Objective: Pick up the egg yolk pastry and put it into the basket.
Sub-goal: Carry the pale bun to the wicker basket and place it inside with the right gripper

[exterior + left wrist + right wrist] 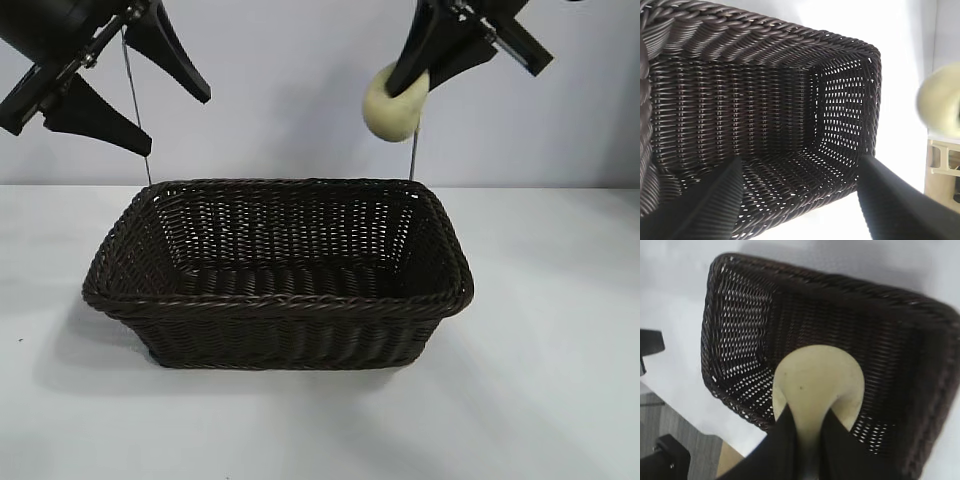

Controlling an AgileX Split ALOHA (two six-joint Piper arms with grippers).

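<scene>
The egg yolk pastry [393, 103] is a pale-yellow round puck held in the air, pinched on edge by my right gripper [408, 80], high above the far right part of the basket [280, 300]. In the right wrist view the pastry [815, 385] sits between the two black fingers [782, 440], with the basket's [740, 270] inside below it. The dark brown wicker basket holds nothing. My left gripper [175, 120] hangs open and empty above the basket's far left corner. In the left wrist view its fingers [715, 205] frame the basket [765, 40], and the pastry [942, 102] shows blurred at the side.
The basket stands in the middle of a white table [560, 400]. A plain pale wall [300, 80] rises behind. Two thin metal rods [133, 100] stand behind the basket's far corners.
</scene>
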